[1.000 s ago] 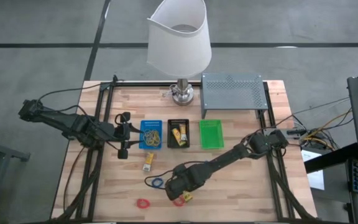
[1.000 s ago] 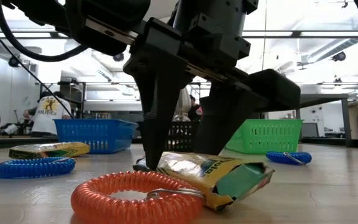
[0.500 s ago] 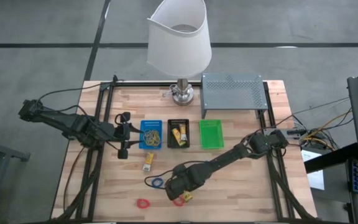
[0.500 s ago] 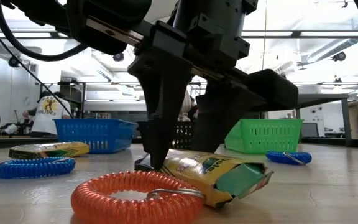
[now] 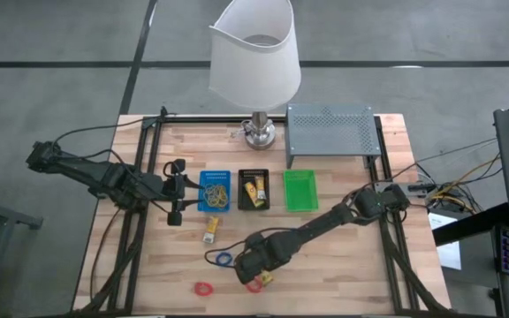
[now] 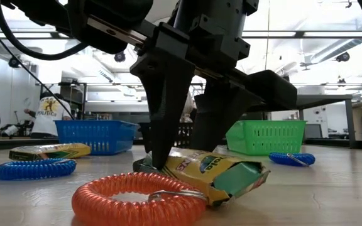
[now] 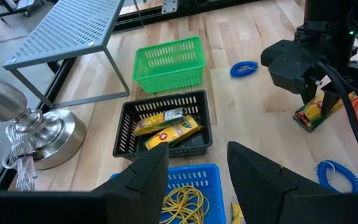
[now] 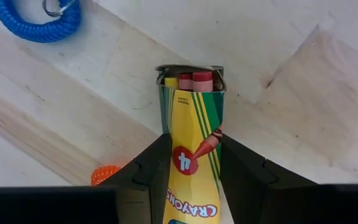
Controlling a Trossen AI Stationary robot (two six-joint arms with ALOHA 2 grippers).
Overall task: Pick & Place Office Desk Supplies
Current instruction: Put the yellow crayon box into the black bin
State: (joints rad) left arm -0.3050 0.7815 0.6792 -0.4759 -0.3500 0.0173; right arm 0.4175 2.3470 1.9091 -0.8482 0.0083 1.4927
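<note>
While your right gripper [image 8: 188, 165] clamps the crayon packet [image 8: 189, 143] lying beside the orange coil ring [image 6: 137, 198] at the table's near edge, beware: its open flap could spill crayons upon lifting.

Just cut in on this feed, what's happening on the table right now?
The right gripper is down at the front of the table with a finger on each side of a crayon packet, which lies beside an orange coil ring. The left gripper waits open next to the blue tray. Two more packets sit in the black tray; the green tray looks empty.
</note>
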